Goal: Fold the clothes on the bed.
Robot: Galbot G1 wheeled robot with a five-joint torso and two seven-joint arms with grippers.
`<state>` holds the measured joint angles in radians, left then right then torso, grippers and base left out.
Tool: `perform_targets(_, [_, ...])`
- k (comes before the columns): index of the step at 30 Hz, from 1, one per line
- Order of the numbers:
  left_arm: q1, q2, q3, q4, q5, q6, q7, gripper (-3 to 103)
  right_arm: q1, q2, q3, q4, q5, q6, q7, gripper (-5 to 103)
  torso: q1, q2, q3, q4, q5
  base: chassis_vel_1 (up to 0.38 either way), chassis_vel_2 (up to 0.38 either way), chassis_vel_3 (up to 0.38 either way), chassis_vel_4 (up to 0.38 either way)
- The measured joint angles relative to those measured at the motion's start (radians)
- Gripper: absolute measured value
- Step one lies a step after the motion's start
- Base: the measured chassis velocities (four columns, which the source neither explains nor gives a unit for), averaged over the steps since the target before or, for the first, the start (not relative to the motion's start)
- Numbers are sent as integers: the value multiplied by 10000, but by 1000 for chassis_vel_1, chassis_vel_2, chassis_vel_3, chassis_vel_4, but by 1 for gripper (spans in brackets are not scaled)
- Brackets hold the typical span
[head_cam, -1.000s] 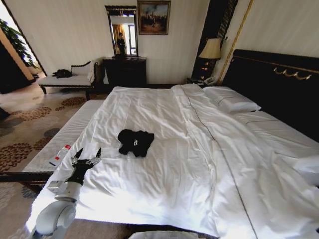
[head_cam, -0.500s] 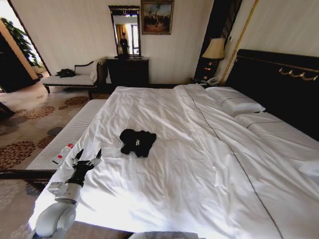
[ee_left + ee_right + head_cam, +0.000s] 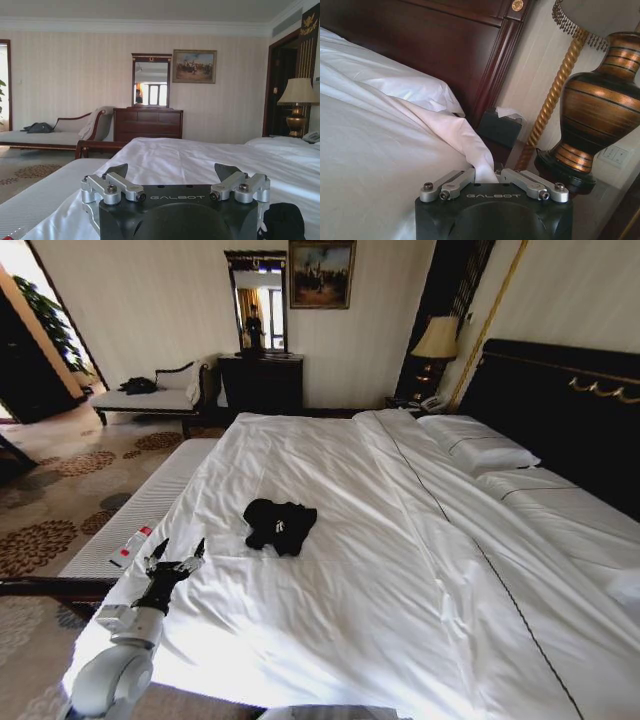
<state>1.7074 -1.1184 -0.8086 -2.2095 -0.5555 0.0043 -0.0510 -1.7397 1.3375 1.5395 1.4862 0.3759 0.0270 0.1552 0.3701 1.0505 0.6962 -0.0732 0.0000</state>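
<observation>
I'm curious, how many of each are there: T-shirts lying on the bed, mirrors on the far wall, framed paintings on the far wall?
Black T-shirt: 1
Mirror: 1
Framed painting: 1
Total: 3

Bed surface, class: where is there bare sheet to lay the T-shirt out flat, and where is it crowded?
Bare duvet surrounds the crumpled black T-shirt on the bed, widest to its right, toward the pillows. Crowded: the pillows by the headboard, and the near left corner, where the open left gripper hovers.
</observation>
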Motion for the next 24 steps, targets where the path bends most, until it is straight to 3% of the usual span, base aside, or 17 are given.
perform_targets(4, [38,-19,-11,-4,-1,-14,2,99,-41,83,-36,127,31,2,3,-1,0,0,0,-5,-2,0,0,0,0])
perform_targets(6, [38,-27,-9,-4,0,-16,3,99,-134,176,-42,216,116,14,66,9,-2,1,0,-24,-9,0,0,0,0])
perform_targets(8, [32,-29,-2,-4,2,-15,2,99,-210,240,-50,276,168,27,102,9,-2,1,0,-35,-14,0,0,0,0])
perform_targets(9, [16,-28,10,-9,5,-16,3,97,-325,337,-78,386,216,95,112,19,-4,2,0,-46,-12,-53,-55,-21,-31])
perform_targets(10, [13,-27,13,-12,6,-16,3,97,-374,371,-98,441,214,145,73,19,-5,2,-1,-47,-12,-53,-55,-66,-31])
perform_targets(11, [13,-27,13,-12,6,-16,3,97,-374,371,-98,441,214,145,73,19,-5,2,-1,-47,-12,-53,-55,-66,-31])
perform_targets(15, [74,-48,-33,-94,14,-13,2,100,-490,467,-297,778,135,350,-194,41,-7,3,-1,1,-5,-8,-13,-12,-5])
perform_targets(17, [72,-48,-36,-103,14,-12,0,100,-490,474,-318,820,136,359,-210,41,-6,2,-1,1,-5,0,0,0,0])
perform_targets(19, [56,-50,-36,-136,18,-4,-4,100,-513,507,-402,1057,152,416,-290,57,-2,1,1,-2,-3,0,0,0,0])
perform_targets(20, [57,-51,-36,-136,20,-4,-5,100,-522,516,-419,1125,169,430,-311,57,-2,1,1,-3,-3,0,0,0,0])
perform_targets(24, [122,-64,-35,-142,39,-4,-5,100,-608,596,-598,1640,326,566,-503,74,-3,1,0,-3,0,0,0,0,0])
